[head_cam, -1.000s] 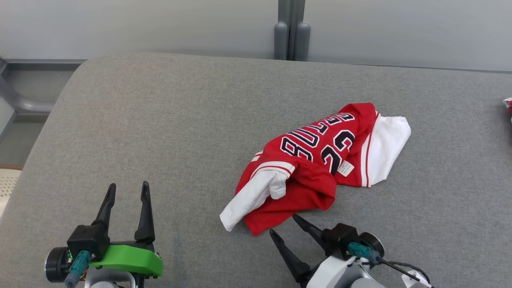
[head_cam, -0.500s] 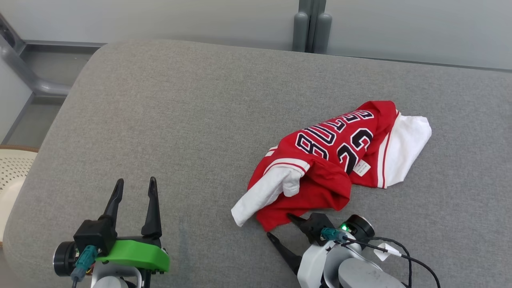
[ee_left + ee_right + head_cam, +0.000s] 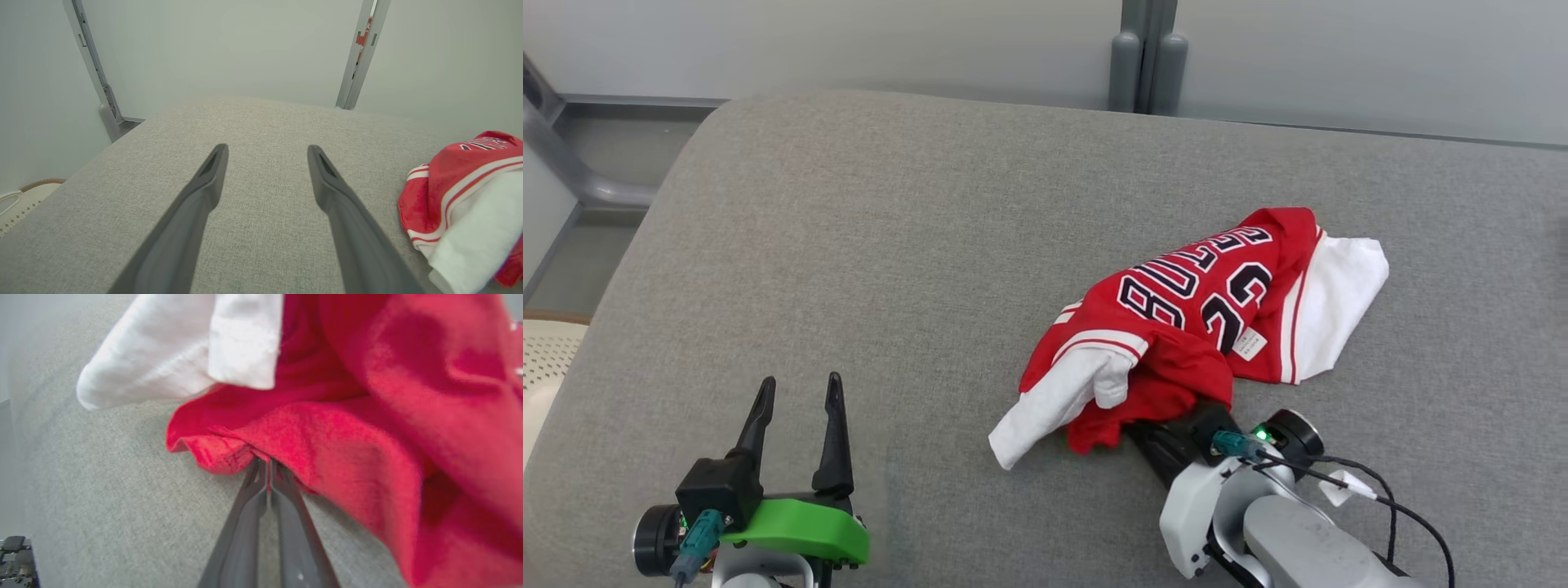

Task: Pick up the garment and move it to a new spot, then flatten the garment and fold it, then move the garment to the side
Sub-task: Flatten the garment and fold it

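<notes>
left gripper [image 3: 800, 378]: near left, low, fingers spread wide, nothing between them, bare grey cushion [image 3: 890, 245] below. right gripper [image 3: 266, 462]: near right, fingers clamped together on the near red hem of the garment [image 3: 1176, 318], tips buried under the fold. garment is a crumpled red jersey with dark lettering and white sleeves, lying right of centre on the cushion, well apart from the left gripper. one white sleeve [image 3: 1054, 400] flops out toward near left. behind the cushion: pale wall [image 3: 849, 49], grey post [image 3: 1141, 61].
</notes>
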Motion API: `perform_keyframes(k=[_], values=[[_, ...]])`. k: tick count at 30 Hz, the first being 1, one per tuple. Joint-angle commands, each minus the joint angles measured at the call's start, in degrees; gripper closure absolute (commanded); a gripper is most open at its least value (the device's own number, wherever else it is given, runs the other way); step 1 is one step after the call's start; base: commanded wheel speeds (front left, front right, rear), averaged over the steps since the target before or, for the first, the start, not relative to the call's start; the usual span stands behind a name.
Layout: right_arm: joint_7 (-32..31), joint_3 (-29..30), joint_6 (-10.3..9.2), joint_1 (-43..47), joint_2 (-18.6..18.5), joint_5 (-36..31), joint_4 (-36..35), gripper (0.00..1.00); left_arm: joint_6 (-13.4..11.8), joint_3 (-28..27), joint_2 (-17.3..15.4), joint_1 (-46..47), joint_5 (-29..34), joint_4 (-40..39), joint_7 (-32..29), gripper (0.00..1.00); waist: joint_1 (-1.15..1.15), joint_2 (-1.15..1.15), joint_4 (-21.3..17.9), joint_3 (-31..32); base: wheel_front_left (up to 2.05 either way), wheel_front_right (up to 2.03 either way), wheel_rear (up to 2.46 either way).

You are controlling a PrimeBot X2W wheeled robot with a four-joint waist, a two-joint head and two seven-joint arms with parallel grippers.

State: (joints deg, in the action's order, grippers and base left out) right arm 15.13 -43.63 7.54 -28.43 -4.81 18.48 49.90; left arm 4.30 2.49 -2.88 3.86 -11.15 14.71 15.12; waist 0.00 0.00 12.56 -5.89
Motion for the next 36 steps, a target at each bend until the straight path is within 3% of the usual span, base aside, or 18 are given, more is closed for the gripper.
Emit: perform_keyframes(k=[1, 14, 21, 24, 25, 26, 27, 36], values=[[0.0, 1.4, -0.11, 1.9, -1.3, -0.7, -2.2, 1.0, 0.2, -0.1, -0.1, -0.9, 0.1, 0.0, 0.0, 0.0, 0.0, 0.0, -1.6, 1.2, 0.0, 0.0, 0.0], [0.0, 17.9, -0.11, 18.3, -13.1, -7.1, -24.5, 1.0, 0.0, 0.0, -0.1, -2.6, -0.4, 0.3, 0.0, 0.0, 0.0, 0.0, -8.5, 3.6, 0.0, 0.0, 0.0], [-0.7, 28.5, -0.11, 25.7, -16.9, -8.7, -29.4, 1.0, -0.3, 0.1, -0.1, -3.1, -0.5, 0.1, 0.0, 0.0, 0.0, 0.0, -10.4, 3.7, 0.0, 0.0, 0.0], [-1.2, 32.2, -0.11, 27.4, -16.6, -8.1, -30.9, 1.0, -0.2, 0.0, -0.1, -3.0, -0.4, 0.2, 0.0, 0.0, 0.0, 0.0, -10.9, 3.6, 0.0, 0.0, 0.0], [-1.2, 32.8, -0.11, 27.8, -16.3, -8.0, -31.3, 0.81, -0.2, -0.1, -0.1, -3.0, -0.4, 0.3, 0.0, 0.0, 0.0, 0.0, -11.0, 3.6, 0.0, 0.0, 0.0], [-1.2, 33.2, -0.11, 28.1, -16.2, -8.1, -32.0, 0.29, -0.1, -0.2, -0.1, -2.9, -0.4, 0.4, 0.0, 0.0, 0.0, 0.0, -11.1, 3.6, 0.0, 0.0, 0.0], [-1.1, 33.4, -0.11, 28.2, -15.9, -8.2, -32.6, 0.0, -0.1, -0.3, -0.1, -2.9, -0.3, 0.4, 0.0, 0.0, 0.0, 0.0, -11.2, 3.6, 0.0, 0.0, 0.0], [-0.7, 35.7, -0.11, 29.7, -12.4, -7.3, -39.3, 0.0, 0.1, -0.8, -0.1, -3.5, 0.1, 0.6, 0.0, 0.0, 0.0, 0.0, -11.8, 4.9, 0.0, 0.0, 0.0]])
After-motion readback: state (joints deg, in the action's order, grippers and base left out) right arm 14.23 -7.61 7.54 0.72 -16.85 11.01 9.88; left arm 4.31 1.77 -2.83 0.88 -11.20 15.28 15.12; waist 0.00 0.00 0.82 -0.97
